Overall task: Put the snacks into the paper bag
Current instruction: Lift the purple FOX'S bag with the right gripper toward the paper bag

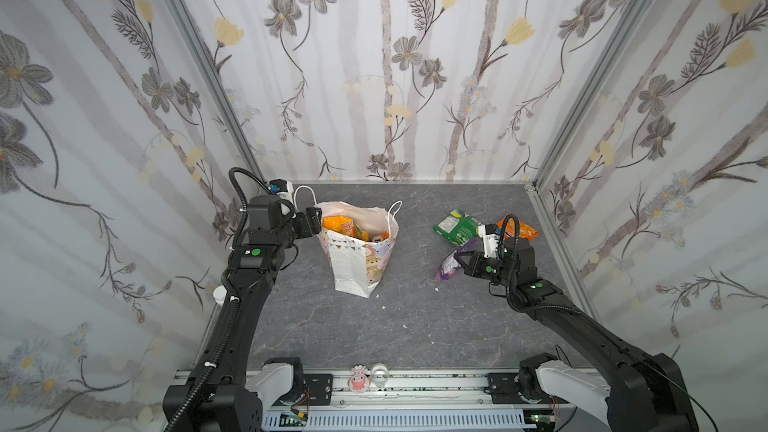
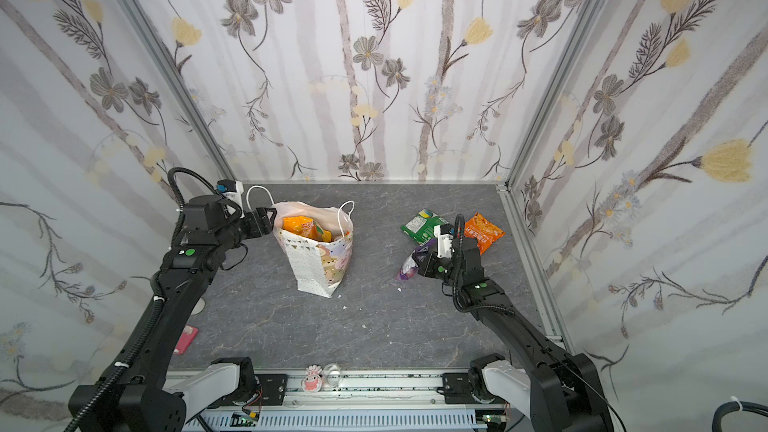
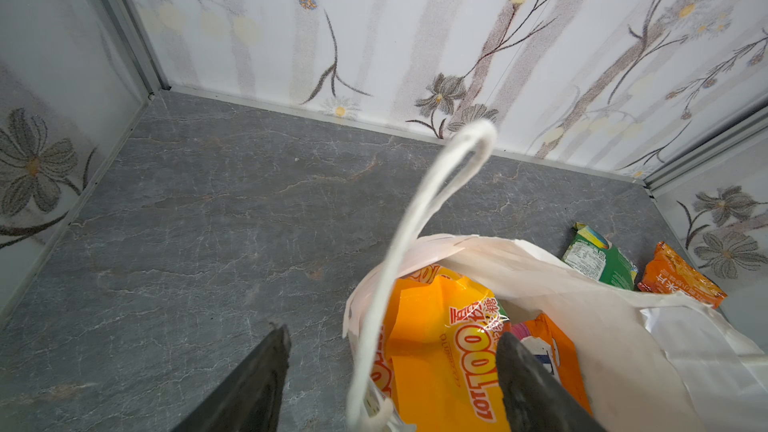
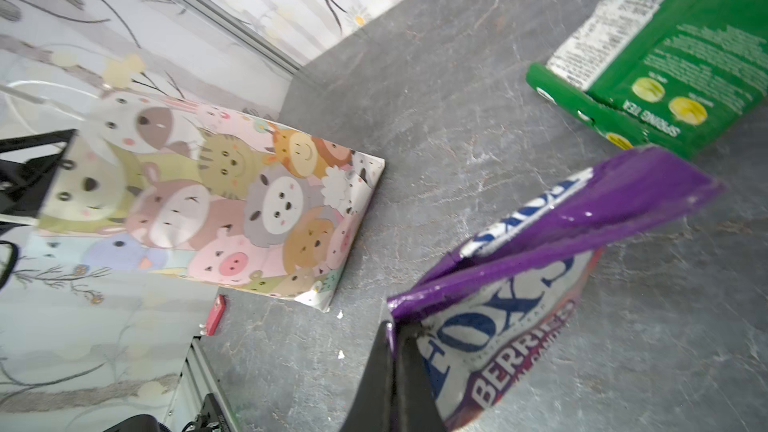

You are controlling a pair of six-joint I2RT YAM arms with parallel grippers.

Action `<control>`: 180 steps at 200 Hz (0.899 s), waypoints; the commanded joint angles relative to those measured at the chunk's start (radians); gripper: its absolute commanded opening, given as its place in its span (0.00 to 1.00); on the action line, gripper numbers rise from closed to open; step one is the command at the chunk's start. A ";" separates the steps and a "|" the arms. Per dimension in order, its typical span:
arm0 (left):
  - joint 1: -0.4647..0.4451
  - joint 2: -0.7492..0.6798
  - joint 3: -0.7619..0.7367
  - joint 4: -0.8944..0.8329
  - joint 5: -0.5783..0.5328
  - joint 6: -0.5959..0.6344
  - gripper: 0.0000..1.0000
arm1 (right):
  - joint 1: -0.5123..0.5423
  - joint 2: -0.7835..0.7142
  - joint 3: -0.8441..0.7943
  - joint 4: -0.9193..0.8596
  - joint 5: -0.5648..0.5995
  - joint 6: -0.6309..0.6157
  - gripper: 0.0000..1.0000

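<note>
From where I stand, the tall white paper gift bag with cord handles and a cartoon-animal front is upright on the grey marbled tabletop, left of the middle, with its mouth gaping. Several snacks are already inside. A glossy yellow-orange packet fills much of the mouth. The left gripper sits at the bag's rim with its jaws well apart, 1 finger outside the paper wall and 1 inside. The rim and a white cord handle lie between them. It pinches nothing that I can see and looks to be there to keep the mouth wide.

Over on the right, the right gripper is clamped tight on the edge of a glossy purple FOX'S candy packet, which hangs crumpled from the jaws. Whether its lower end is clear of the table I can't tell. Just behind it lie a flat green packet and an orange chip packet, both well apart from the bag.

The step in hand looks like picking up the purple packet: the grip is made, the carry not yet done. The next move, I reckon, calls for a lift high enough to clear the bag's near rim and handle. Then comes a swing across to the mouth and a release over the gap beside the yellow-orange packet. After that, at least 2 packets are left to fetch
</note>
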 commanded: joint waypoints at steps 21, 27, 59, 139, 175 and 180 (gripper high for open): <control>0.001 -0.001 -0.003 0.029 0.011 0.004 0.78 | 0.015 -0.024 0.153 -0.054 -0.067 -0.033 0.00; -0.001 -0.001 -0.003 0.029 0.011 0.003 0.78 | 0.018 -0.027 0.186 -0.072 -0.065 -0.041 0.00; 0.001 -0.006 -0.002 0.031 0.013 0.004 0.78 | 0.036 -0.037 0.305 -0.135 -0.061 -0.060 0.00; 0.001 -0.010 0.000 0.031 0.025 0.002 0.78 | 0.149 0.069 0.637 -0.268 -0.037 -0.118 0.00; 0.000 -0.012 -0.004 0.034 0.036 -0.001 0.78 | 0.226 0.127 0.775 -0.264 -0.027 -0.100 0.00; 0.000 -0.013 -0.003 0.034 0.038 -0.002 0.78 | 0.237 0.136 0.790 -0.261 -0.027 -0.099 0.00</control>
